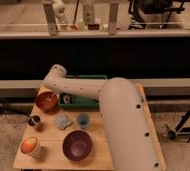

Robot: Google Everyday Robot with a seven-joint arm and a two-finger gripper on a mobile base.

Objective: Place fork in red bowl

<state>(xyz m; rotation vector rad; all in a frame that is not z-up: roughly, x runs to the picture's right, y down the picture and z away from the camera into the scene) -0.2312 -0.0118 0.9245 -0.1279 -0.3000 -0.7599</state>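
Observation:
The red bowl (46, 101) sits at the table's back left. It is round, rust-red and glossy inside. My white arm reaches from the lower right across the table and bends down at its far end. The gripper (52, 96) hangs at the bowl's right rim, just over its inside. A pale streak shows inside the bowl under the gripper. I cannot tell whether it is the fork. No fork shows anywhere else on the table.
A green tray (84, 102) lies right of the red bowl, partly under the arm. A purple bowl (77, 145), an orange-and-white cup (30, 147), a small dark cup (34, 120), a blue-grey cup (83, 120) and a grey pad (63, 121) stand in front. A dark rail runs behind the table.

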